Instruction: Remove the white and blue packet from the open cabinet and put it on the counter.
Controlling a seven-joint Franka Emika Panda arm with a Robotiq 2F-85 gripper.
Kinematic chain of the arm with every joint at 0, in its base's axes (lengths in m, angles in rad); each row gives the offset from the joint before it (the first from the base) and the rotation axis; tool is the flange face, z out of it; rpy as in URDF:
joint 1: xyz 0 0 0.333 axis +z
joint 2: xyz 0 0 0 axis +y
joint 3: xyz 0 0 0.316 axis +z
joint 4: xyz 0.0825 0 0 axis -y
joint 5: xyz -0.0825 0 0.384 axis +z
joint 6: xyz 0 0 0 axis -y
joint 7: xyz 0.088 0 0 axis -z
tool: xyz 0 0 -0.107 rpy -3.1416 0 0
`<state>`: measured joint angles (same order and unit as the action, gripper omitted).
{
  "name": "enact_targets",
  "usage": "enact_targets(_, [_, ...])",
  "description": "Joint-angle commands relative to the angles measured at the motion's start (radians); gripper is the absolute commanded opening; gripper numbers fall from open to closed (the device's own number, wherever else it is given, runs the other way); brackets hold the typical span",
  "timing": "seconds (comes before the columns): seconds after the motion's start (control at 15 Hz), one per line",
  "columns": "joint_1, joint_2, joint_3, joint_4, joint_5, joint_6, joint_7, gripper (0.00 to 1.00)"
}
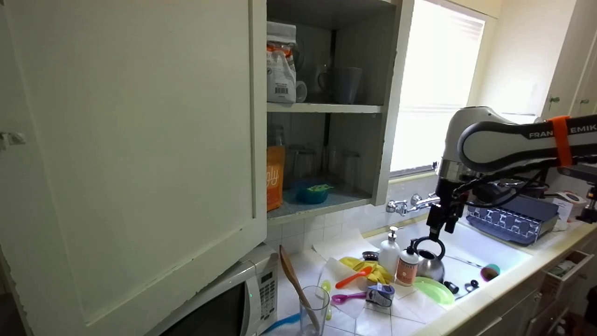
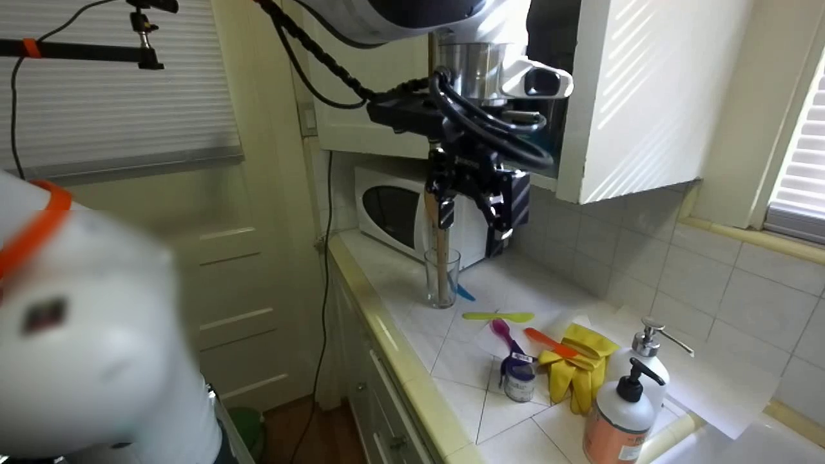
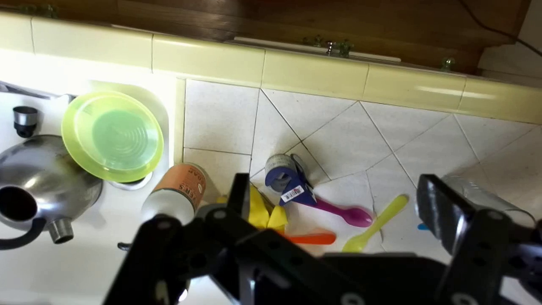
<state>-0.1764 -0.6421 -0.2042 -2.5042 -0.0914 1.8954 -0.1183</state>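
Gripper (image 2: pixel 472 227) hangs spread and empty outside the open cabinet (image 1: pixel 326 108) — presumably to straddle the white packet (image 1: pixel 281 70) upright inside it.

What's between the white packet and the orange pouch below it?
An exterior view shows the shelf board under the white packet, then what looks like glassware above the orange pouch.

In an exterior view the arm (image 1: pixel 494 144) reaches in nearly level from the right, then bends down to the wrist (image 2: pixel 474 67), below which the gripper (image 2: pixel 470 232) points downward. Its two fingers (image 3: pixel 440 203) are spread wide apart.
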Motion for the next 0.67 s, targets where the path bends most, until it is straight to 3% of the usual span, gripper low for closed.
enact_targets(0.0, [0.048,-0.097,0.109,0.066,0.008,-0.091,0.047,1.0])
enact_targets(0.2, [0.104,-0.129,0.213,0.16,-0.008,-0.169,0.067,1.0])
enact_targets(0.47, [0.149,-0.13,0.378,0.352,-0.12,-0.241,0.117,1.0])
enact_targets(0.6, [0.19,-0.094,0.402,0.491,-0.166,-0.289,0.038,1.0])
